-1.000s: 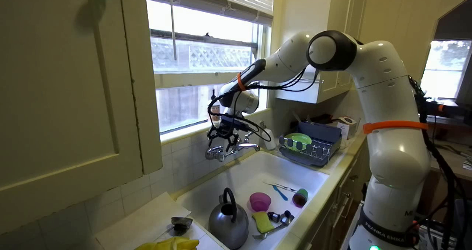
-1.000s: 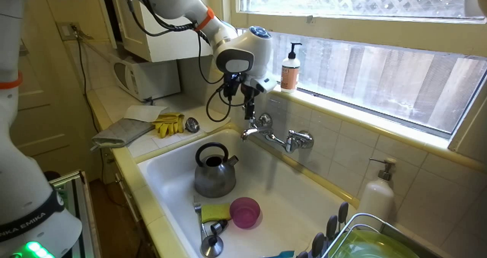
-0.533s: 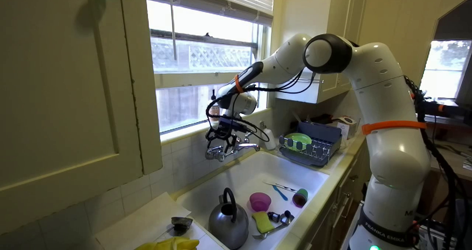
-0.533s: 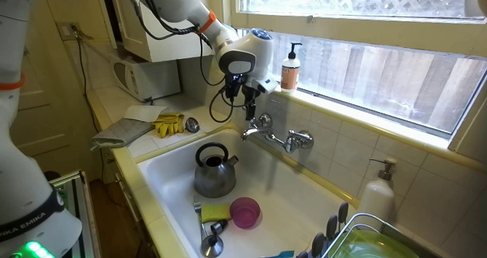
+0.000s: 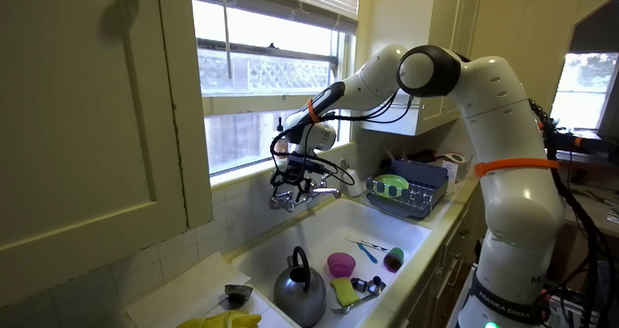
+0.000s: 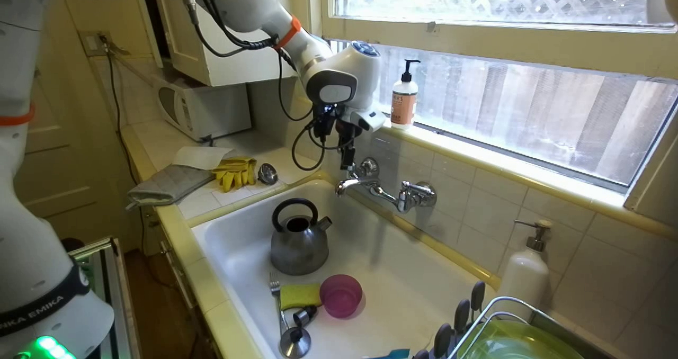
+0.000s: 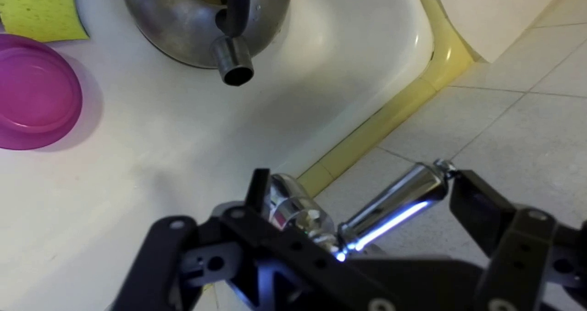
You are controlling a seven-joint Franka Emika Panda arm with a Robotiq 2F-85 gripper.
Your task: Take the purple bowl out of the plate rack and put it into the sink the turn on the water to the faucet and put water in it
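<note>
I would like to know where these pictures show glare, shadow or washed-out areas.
Wrist view: a bright bluish-white streak of glare along the polished chrome faucet, and a soft shadow beside the round magenta-purple bowl. In an exterior view: the upper part of the clear glass window is washed out to near white.

Sink (image 6: pixel 405 274): wide white basin with rounded corners.
Rack (image 5: pixel 421 174): dark blue-grey with metal wire, standing just beside one end of the sink.
Bowl (image 6: pixel 341 296): small, round, magenta-purple; upright, mouth up, resting on the sink's floor, out of the rack.
Faucet (image 6: pixel 382 193): chrome, wall-mounted above the sink, spout bent down at its tip.
</note>
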